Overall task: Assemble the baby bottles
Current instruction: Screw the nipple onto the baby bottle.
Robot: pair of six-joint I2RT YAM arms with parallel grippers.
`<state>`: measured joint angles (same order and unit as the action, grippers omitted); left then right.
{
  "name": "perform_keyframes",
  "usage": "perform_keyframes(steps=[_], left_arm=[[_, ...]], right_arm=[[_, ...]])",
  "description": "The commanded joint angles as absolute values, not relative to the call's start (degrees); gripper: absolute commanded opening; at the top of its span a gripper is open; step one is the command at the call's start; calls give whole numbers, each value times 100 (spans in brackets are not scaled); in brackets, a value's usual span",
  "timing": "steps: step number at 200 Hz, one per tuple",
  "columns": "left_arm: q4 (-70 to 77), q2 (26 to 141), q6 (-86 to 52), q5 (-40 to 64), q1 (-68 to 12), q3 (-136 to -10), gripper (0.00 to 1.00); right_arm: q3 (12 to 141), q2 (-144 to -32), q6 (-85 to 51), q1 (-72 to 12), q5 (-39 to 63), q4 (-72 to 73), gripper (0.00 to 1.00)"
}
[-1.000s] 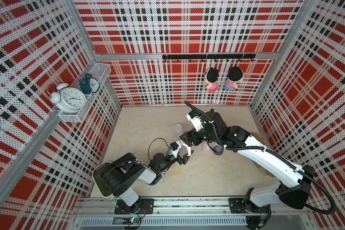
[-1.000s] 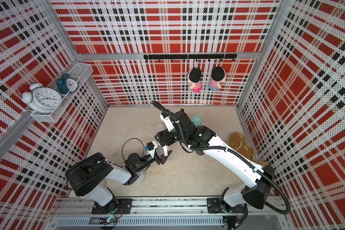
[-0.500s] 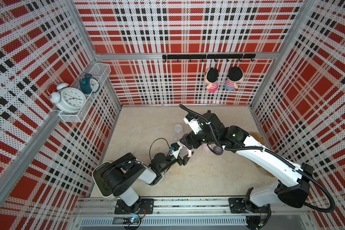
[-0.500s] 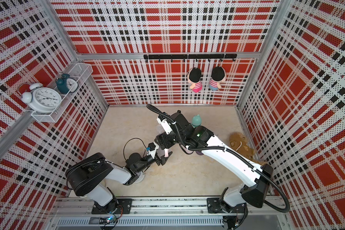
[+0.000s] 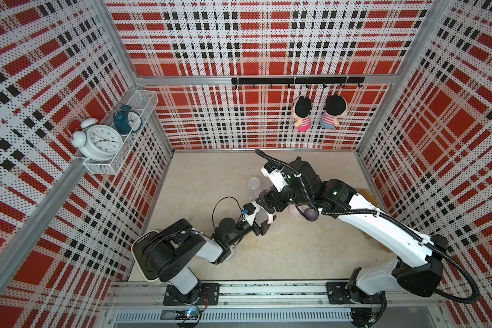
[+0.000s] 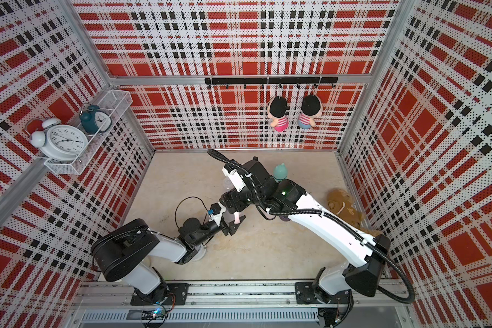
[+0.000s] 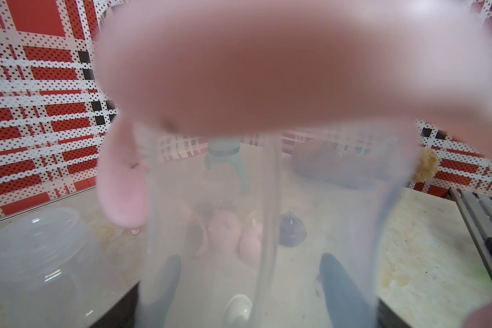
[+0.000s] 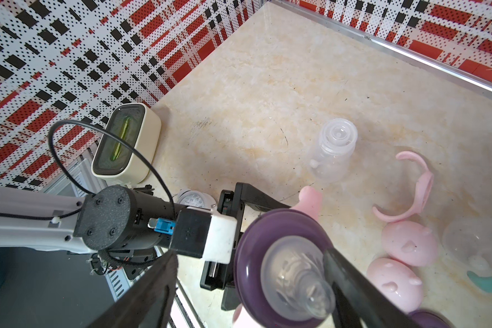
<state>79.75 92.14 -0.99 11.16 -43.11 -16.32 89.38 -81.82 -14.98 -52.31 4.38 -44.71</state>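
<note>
White arm links (image 5: 381, 227), black joints, corrugated black cable (image 5: 460, 272).

In a top view the left gripper (image 5: 263, 224) and the right gripper (image 5: 263, 203) meet near the middle of the beige floor (image 5: 205, 170), close around a bottle with a pink handle ring (image 5: 269, 218). A clear bottle (image 5: 254, 186) stands just behind them. A white alarm clock (image 5: 98, 140) sits on a wire shelf (image 5: 138, 102).

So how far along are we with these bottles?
One looks done: the capped teal bottle stands at the back. In hand: the left gripper holds a clear bottle with pink handles, and the right gripper has a purple nipple collar over it. Left: its cap, plus the bare bottle, loose pink handle ring and pink caps.
</note>
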Motion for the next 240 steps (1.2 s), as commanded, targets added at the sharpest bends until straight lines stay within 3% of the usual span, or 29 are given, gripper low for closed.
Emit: perform_keyframes(steps=[1, 66, 168, 240], left_arm=[[8238, 9049, -4, 1263, -4342, -1648, 0], [8288, 9009, -333, 1966, -4186, -1678, 0], [7991, 8510, -745, 2773, -4074, -1701, 0], [7533, 8274, -729, 2845, -4139, -1796, 0]], right_arm=[[9119, -7952, -1323, -5300, 394, -4473, 84], [8847, -7417, -1213, -5244, 121, -4431, 86], [7106, -6366, -959, -4986, 1280, -3084, 85], [6891, -6467, -769, -4981, 1512, -2588, 85]])
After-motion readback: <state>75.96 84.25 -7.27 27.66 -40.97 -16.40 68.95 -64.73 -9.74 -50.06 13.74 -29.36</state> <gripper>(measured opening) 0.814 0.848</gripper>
